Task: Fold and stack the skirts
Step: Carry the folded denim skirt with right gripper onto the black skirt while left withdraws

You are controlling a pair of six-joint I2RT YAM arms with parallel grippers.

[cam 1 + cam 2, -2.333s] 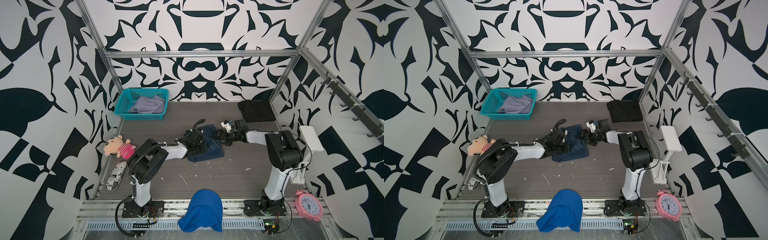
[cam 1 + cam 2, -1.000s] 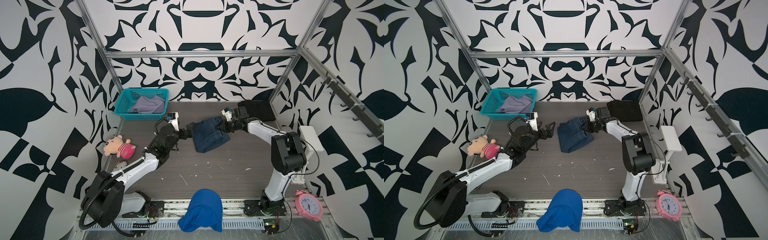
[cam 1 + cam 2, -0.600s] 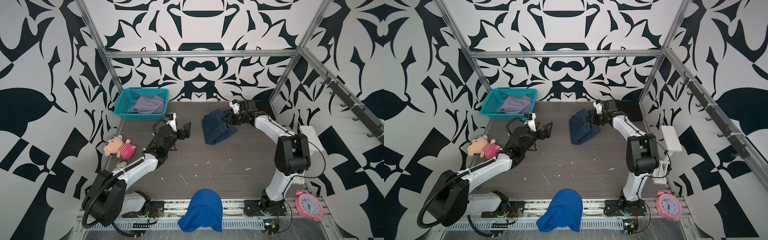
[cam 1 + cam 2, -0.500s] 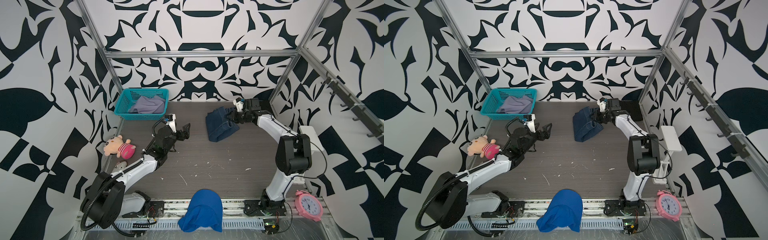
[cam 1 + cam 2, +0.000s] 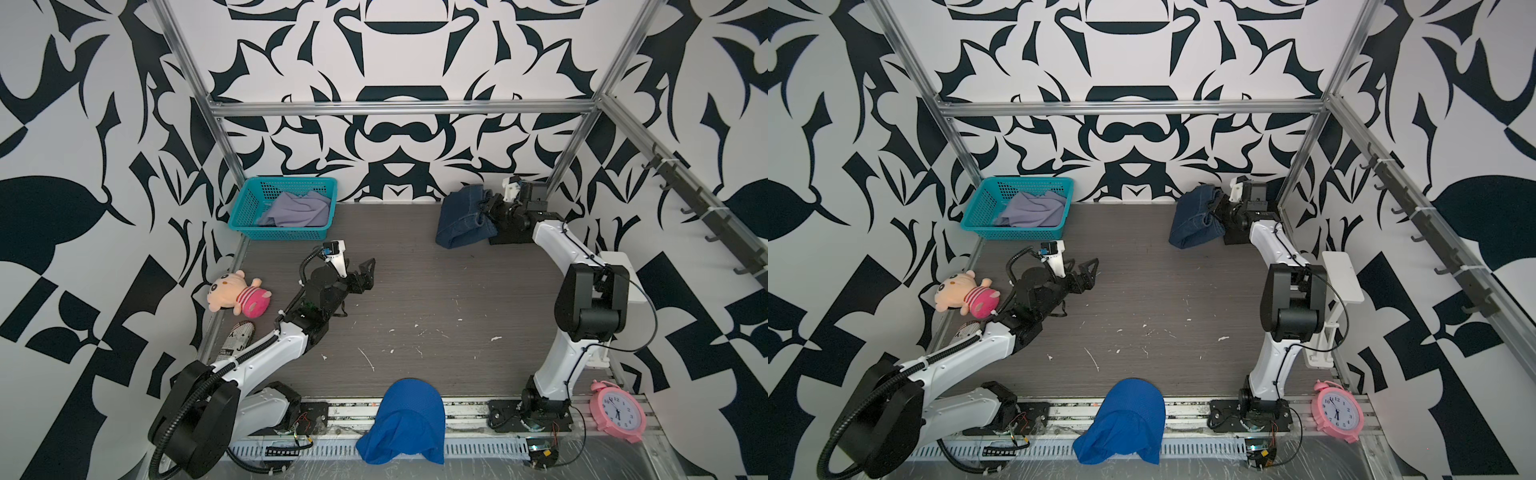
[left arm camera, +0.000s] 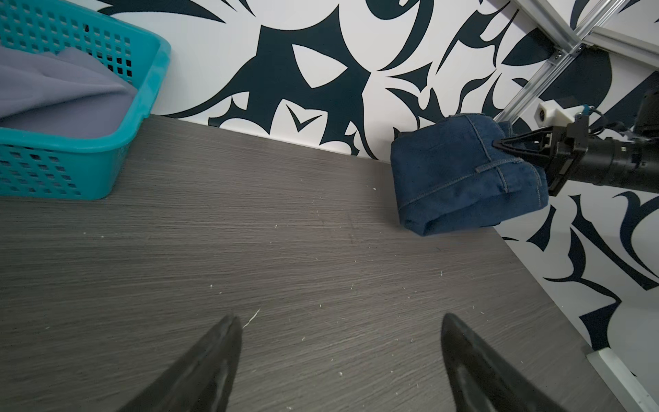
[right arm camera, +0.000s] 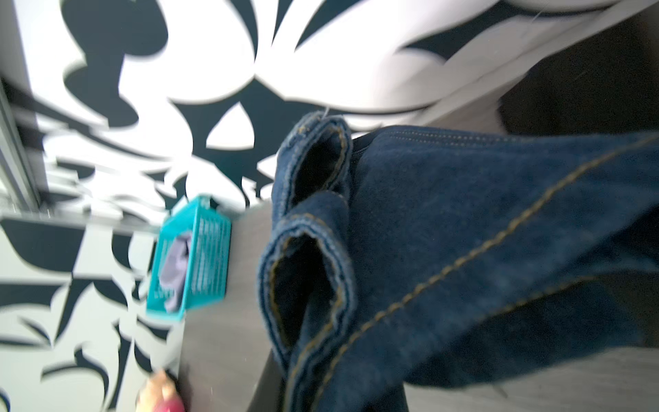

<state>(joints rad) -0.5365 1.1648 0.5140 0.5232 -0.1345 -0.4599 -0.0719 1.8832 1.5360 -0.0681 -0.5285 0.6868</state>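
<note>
At the left edge of the grey wood-grain tabletop (image 5: 436, 316), mid-height in both top views, a peach and pink plush toy (image 5: 239, 293) lies on its side. Above it, in the upper left of the floor area and against the patterned back wall, stands a teal plastic mesh basket (image 5: 279, 233). The pale lavender-grey skirt (image 5: 296, 210) lies crumpled inside it.

Below and right of the basket, left of centre, the left gripper (image 5: 369, 274) points rightward over bare tabletop. The left wrist view shows its two black fingers (image 6: 214, 360) spread wide, with nothing between them and nothing touching them.

At the bottom centre a bright blue cap lies over the front rail, well apart from both grippers.

In the upper right of the floor area, close to the back wall, the dark blue denim skirt (image 5: 459, 218) hangs as a folded bundle with pale stitched seams, its upper edge raised. The right gripper (image 5: 485, 206) is clamped on that raised edge, its jaws nearly together with only denim between them. Whether the bundle's lower fold rests on the tabletop cannot be told. The right wrist view is blurred and mostly filled with denim.

Just right of the bundle, under the right arm in the far right corner, the plain black skirt (image 5: 511, 240) lies flat. The denim overlaps its left edge in the top views.

At the lower right a pink round alarm clock (image 5: 619, 409) stands beside the right arm's base.
</note>
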